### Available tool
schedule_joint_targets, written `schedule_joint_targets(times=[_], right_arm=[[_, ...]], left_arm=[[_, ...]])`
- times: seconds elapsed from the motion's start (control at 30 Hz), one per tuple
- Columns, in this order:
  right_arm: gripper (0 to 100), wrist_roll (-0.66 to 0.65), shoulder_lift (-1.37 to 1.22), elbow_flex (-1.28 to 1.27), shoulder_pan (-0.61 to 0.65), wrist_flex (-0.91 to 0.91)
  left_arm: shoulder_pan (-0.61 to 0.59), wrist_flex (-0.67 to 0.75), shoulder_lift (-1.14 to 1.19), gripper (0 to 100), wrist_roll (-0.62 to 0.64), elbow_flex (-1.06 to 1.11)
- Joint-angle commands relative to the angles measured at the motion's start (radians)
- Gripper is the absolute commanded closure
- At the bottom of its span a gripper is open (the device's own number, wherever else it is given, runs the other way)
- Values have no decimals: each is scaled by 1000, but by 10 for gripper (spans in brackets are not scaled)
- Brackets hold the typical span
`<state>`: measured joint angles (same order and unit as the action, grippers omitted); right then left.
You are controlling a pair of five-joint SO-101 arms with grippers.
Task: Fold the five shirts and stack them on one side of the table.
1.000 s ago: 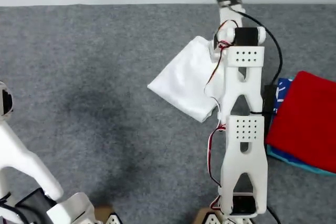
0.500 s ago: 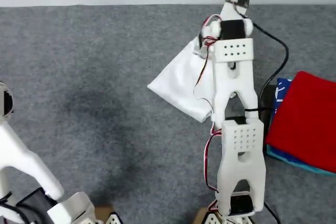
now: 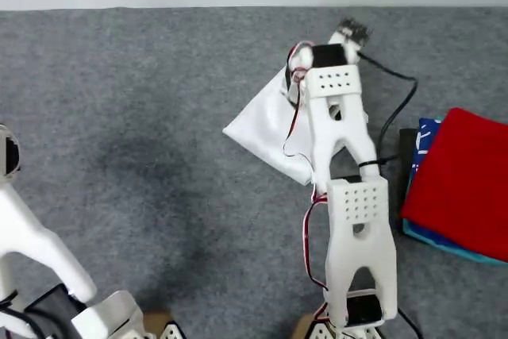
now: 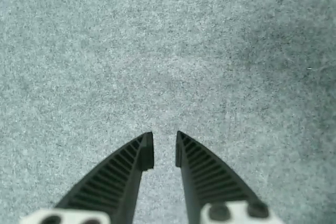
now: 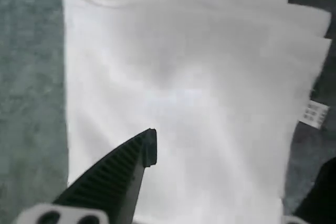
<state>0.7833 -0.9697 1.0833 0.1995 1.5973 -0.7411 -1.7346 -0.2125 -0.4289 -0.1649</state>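
You have a table [image 3: 143,117] covered in rough, felt-like grey cloth with a matt nap. On it the white shirt [image 3: 266,129] is smooth, soft cloth, while the red shirt [image 3: 464,180] and the blue shirt [image 3: 422,139] under it look like matt cloth. Your right arm [image 3: 359,220] is smooth matt white plastic with perforated panels, and the left gripper [image 4: 164,149] has matt black plastic fingers [image 4: 123,179] with ribbed faces

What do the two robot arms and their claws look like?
The right arm has white plastic links with grids of small holes, black motors at the joints, and red and black cables. The left arm is white too. The left claw and right claw have black ribbed tapering fingers.
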Motion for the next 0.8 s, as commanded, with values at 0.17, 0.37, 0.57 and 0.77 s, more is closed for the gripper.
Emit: schedule_joint_targets(times=[0.17, 0.37, 0.57, 0.77], right_arm=[[550, 52, -163, 8, 1, -81], [775, 44, -211, 54, -5, -65], [974, -44, -206, 157, -54, 38], [990, -232, -206, 433, -68, 205]], left_arm=[[-5, -18, -28, 924, -9, -2], [-5, -18, -28, 924, -8, -2], [-5, -18, -28, 924, -8, -2], [-3, -18, -28, 924, -6, -2]])
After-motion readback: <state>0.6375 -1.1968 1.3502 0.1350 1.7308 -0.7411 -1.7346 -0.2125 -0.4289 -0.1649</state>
